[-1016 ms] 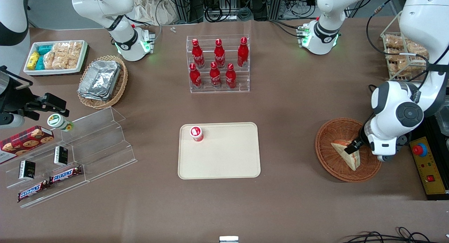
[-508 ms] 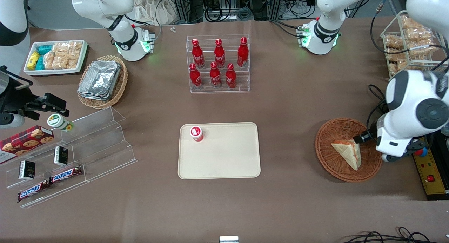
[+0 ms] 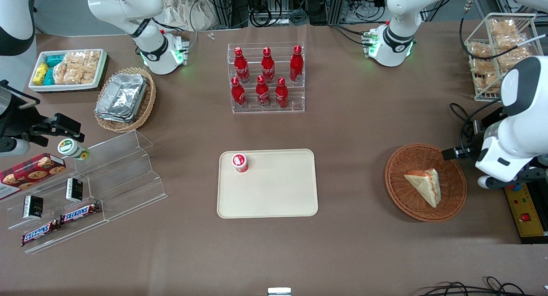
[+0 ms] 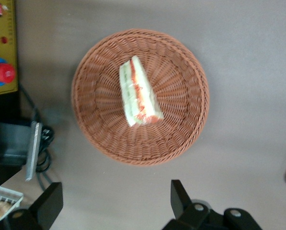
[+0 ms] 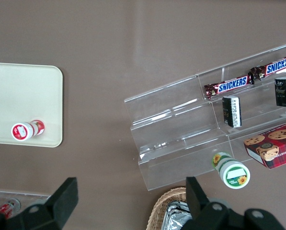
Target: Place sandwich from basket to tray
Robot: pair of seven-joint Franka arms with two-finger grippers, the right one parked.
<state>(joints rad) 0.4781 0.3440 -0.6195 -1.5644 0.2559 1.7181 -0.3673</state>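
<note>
I am working over a wide brown table (image 3: 364, 129). The beige tray (image 3: 274, 193) is lying in the middle of the front frame, and a small red-capped bottle (image 3: 240, 162) is standing in its upper corner, so most of its floor is staying free for a landing. The round reddish wicker basket (image 3: 396, 193) is sitting well apart from the tray, toward my end of the table, and the sandwich (image 3: 424, 185) is resting inside it, a clear-wrapped wedge standing on its edge with the filling facing up. My claw (image 4: 114, 203) is hanging above the basket's rim, spread wide and holding nothing, a little farther from the front camera than the sandwich. I am judging the sandwich as light and soft: the bread is likely to crush under a hard squeeze, and the film is probably slick enough to slide between my fingers. From the wrist view the red and green filling is running along one long edge, so I am thinking of closing gently across the thick middle of the wedge, bread face to bread face, not on the thin tip or on loose wrap alone. As for writing, the bars (image 3: 80, 213) on the clear stepped stand (image 3: 128, 176) in the lower part of the front frame are reading SNICKERS, while the white script on the red bottles (image 3: 262, 90) in the upper middle is too small for me to read.
</note>
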